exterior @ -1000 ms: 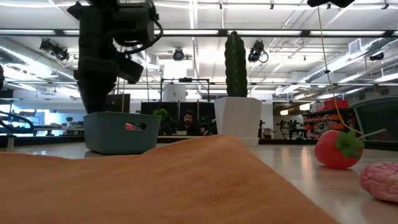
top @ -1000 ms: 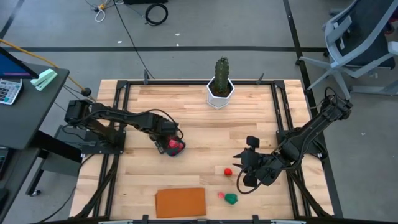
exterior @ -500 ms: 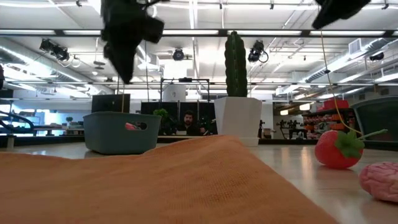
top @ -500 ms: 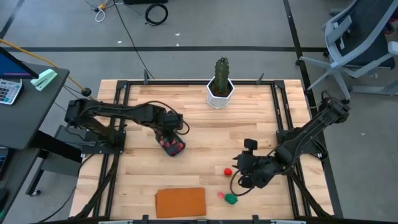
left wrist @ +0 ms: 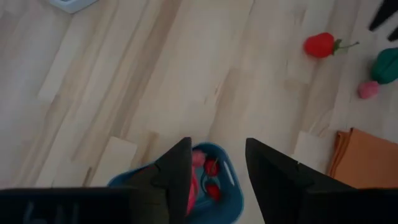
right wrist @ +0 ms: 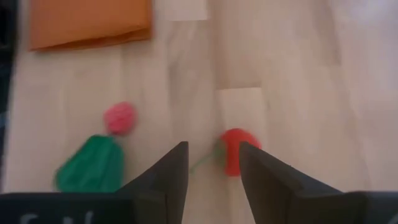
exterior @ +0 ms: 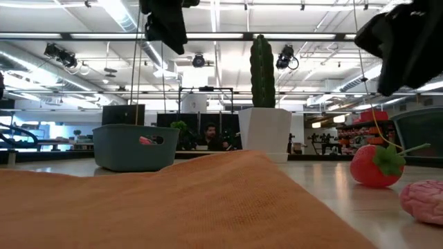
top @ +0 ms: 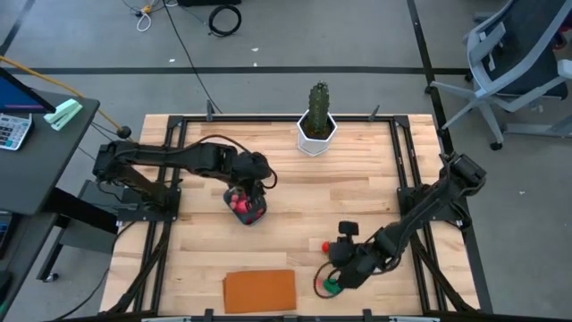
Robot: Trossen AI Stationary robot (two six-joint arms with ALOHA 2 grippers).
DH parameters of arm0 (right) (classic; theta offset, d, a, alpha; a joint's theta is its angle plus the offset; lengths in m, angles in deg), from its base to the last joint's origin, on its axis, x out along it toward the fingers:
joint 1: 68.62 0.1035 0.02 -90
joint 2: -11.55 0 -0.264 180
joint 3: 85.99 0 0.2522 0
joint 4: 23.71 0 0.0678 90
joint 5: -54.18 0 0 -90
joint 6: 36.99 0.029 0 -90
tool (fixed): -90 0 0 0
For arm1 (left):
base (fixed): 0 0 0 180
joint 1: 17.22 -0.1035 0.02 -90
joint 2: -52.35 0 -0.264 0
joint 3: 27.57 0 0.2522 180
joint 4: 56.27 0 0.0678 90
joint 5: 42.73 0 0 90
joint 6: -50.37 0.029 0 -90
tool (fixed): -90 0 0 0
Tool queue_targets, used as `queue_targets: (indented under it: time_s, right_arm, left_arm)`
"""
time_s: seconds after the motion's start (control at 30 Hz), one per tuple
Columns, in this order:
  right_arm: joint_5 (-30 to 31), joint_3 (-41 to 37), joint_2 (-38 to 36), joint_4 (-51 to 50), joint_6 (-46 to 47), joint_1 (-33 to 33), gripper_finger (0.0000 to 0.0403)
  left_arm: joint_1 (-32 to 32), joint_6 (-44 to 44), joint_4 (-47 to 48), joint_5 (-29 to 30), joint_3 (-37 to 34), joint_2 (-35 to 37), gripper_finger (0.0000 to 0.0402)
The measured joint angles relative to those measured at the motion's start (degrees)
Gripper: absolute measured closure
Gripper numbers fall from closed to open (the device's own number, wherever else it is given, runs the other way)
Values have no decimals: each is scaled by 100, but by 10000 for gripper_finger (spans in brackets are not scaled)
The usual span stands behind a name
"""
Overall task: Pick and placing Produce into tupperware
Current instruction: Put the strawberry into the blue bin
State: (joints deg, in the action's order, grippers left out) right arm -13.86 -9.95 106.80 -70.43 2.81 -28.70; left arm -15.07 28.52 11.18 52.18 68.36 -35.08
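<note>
The teal tupperware (top: 243, 206) stands on the wood table with red and pink produce inside (left wrist: 208, 177). My left gripper (top: 253, 182) hangs open above it, the container's rim showing between its fingers (left wrist: 217, 163). On the table lie a red strawberry (top: 327, 245), a green toy (top: 332, 286) and a pink toy (right wrist: 120, 118). My right gripper (top: 332, 266) hovers open over them. In its wrist view the strawberry (right wrist: 236, 150) lies just beyond the fingertips (right wrist: 211, 168), with the green toy (right wrist: 92, 167) off to one side.
A folded orange cloth (top: 259, 291) lies at the table's near edge, left of the loose produce. A green cactus in a white pot (top: 316, 123) stands at the far edge. Bare wood lies between the tupperware and the strawberry. A person sits far behind the table (exterior: 209, 135).
My left gripper has risen out of the tupperware and drifted toward the far and right side. My right gripper has moved toward the near edge and the left, coming down over the strawberry and green toy. The loose produce has stayed in place.
</note>
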Motion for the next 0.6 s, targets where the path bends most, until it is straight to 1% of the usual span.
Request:
queue_targets:
  time_s: [0.13, 0.27, 0.43, 0.6]
  right_arm:
    - [1, 0, 145, -15, -141, 191, 254]
    - [76, 0, 461, 3, -539, 365, 254]
    - [423, 0, 867, 5, -882, 430, 255]
    - [621, 0, 989, -4, -895, 422, 255]
  left_arm:
    - [3, 3, -26, 2, -2, -42, 251]
    - [35, 6, -125, 0, -3, -76, 255]
    - [35, 5, -355, 0, -7, -75, 260]
    - [35, 5, -593, 0, -7, -75, 257]
